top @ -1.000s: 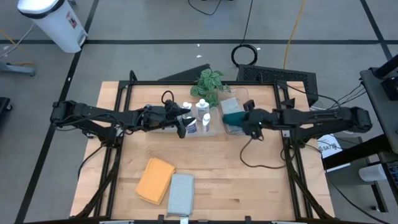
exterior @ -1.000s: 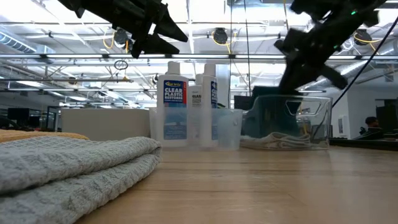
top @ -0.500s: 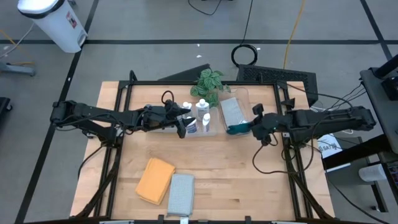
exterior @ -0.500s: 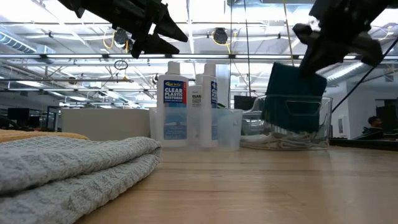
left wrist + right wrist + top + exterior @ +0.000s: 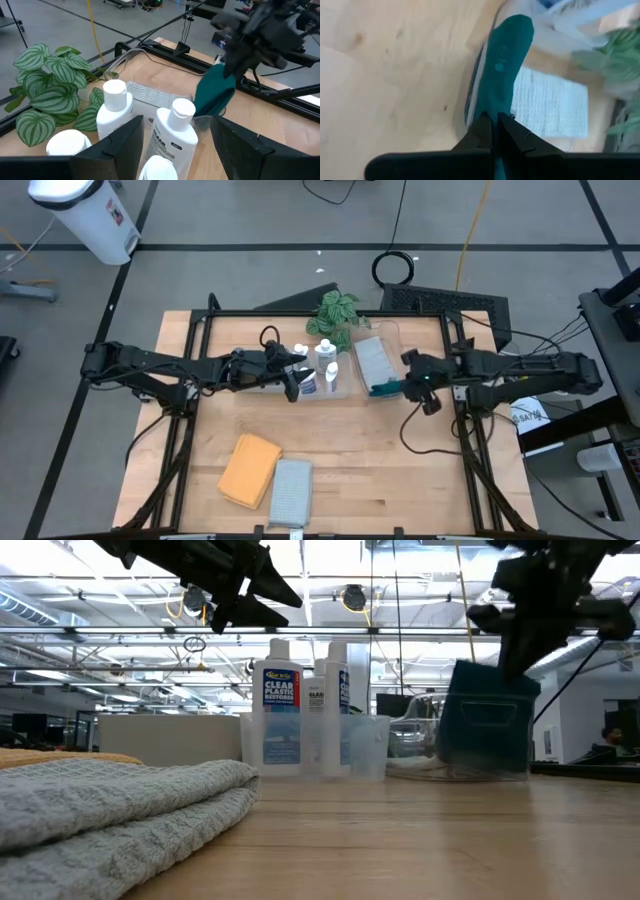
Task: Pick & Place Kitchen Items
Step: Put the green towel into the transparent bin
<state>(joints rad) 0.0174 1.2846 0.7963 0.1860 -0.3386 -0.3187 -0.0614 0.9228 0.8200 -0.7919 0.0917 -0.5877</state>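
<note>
Saw the right gripper (image 5: 410, 384) pinched together on the dark green cloth (image 5: 384, 388), at the near end of the right clear bin (image 5: 396, 340). Saw this cloth hanging down from the closed fingertips (image 5: 485, 125), partly before the bin's wall in the low view; could not tell if its lower edge touched the table (image 5: 400, 480). Noted a pale grey-blue cloth (image 5: 373, 358) lying flat inside the same bin. Found the left gripper (image 5: 293, 383) with its fingers (image 5: 112, 145) standing apart and nothing between them, held above the white squeeze bottles (image 5: 322, 368). Counted four white caps, all upright and close together in the left clear bin (image 5: 345, 392). Noted the orange cloth (image 5: 250, 468) and a grey cloth (image 5: 292, 490) touching side by side near the table's front edge, well apart from both bins. Saw a green plant (image 5: 335, 312) behind the bins.
</note>
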